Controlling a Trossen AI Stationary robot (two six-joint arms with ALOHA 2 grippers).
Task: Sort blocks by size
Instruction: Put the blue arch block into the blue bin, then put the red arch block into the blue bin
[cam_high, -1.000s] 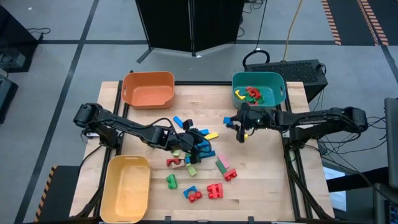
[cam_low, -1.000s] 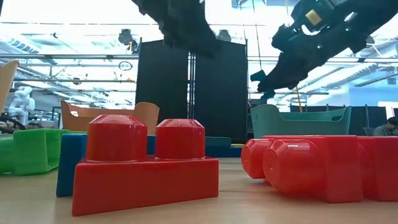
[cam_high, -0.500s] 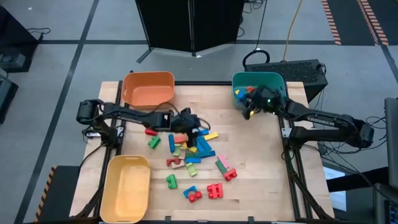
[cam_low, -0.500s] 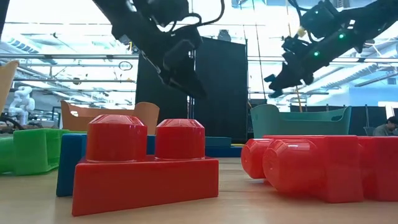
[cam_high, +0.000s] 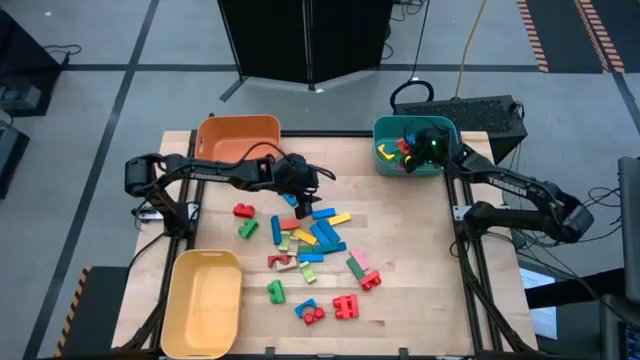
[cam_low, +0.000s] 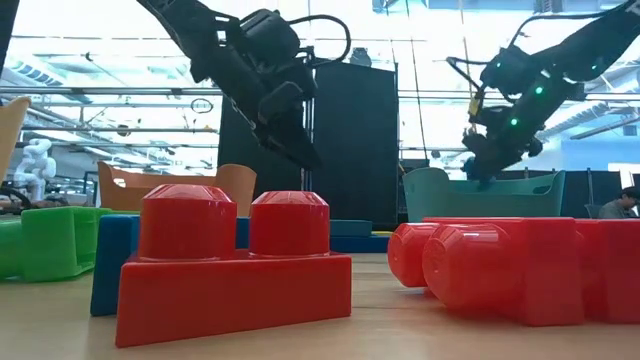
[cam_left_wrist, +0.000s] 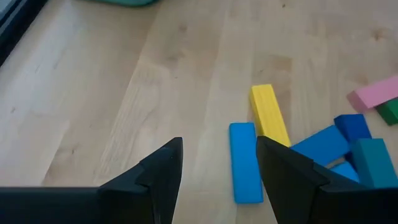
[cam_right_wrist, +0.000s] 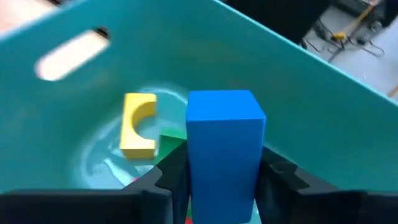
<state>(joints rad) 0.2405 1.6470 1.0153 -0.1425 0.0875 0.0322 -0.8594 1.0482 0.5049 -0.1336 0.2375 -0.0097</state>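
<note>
Glossy smooth plastic blocks (cam_low: 232, 262) on a pale matt wooden table (cam_high: 410, 260), beside a smooth teal plastic bin (cam_high: 447, 130)

Blocks (cam_high: 310, 240) lie scattered at the worktop (cam_high: 420, 270) centre; one bin (cam_high: 238, 143) far left, one bin (cam_high: 416, 145) far right containing blocks, one bin (cam_high: 205, 300) near left

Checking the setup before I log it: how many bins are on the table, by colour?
orange bin: 1
teal bin: 1
yellow bin: 1
Total: 3
</note>
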